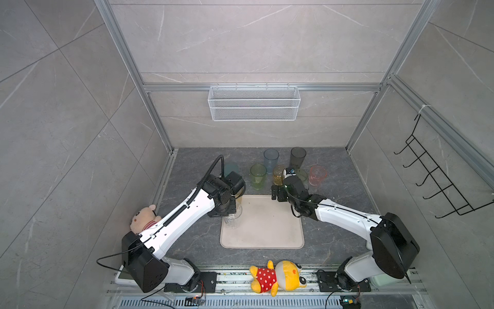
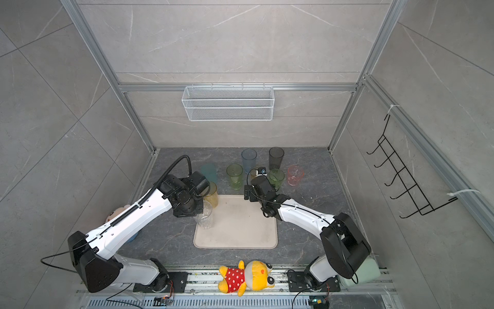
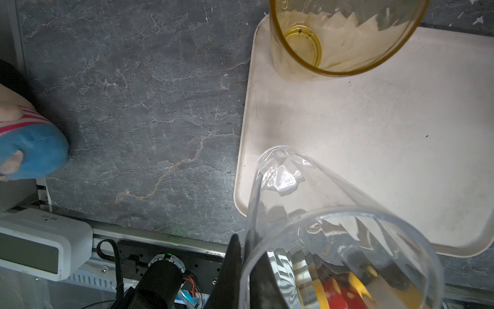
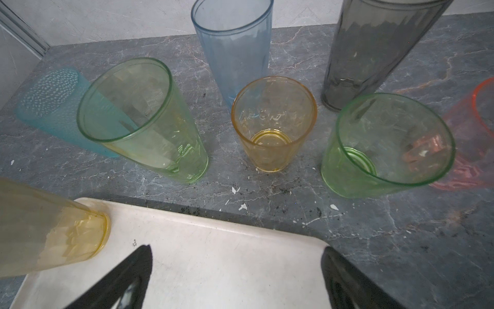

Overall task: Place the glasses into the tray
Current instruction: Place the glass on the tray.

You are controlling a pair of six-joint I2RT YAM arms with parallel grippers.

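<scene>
Barely saw the teal tumbler (image 1: 231, 168) behind the left arm (image 1: 187, 211) in a top view, lost part of the pink tumbler (image 4: 477, 128) off the right wrist view's edge, rim of the clear tumbler (image 3: 320, 200) off the left one's.

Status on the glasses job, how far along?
Done: the yellow glass stands on the tray. In hand: the left gripper pinches the clear glass by its rim over the tray's left edge. Left: seven glasses on the counter past the tray; the right gripper is open, empty, facing them.
</scene>
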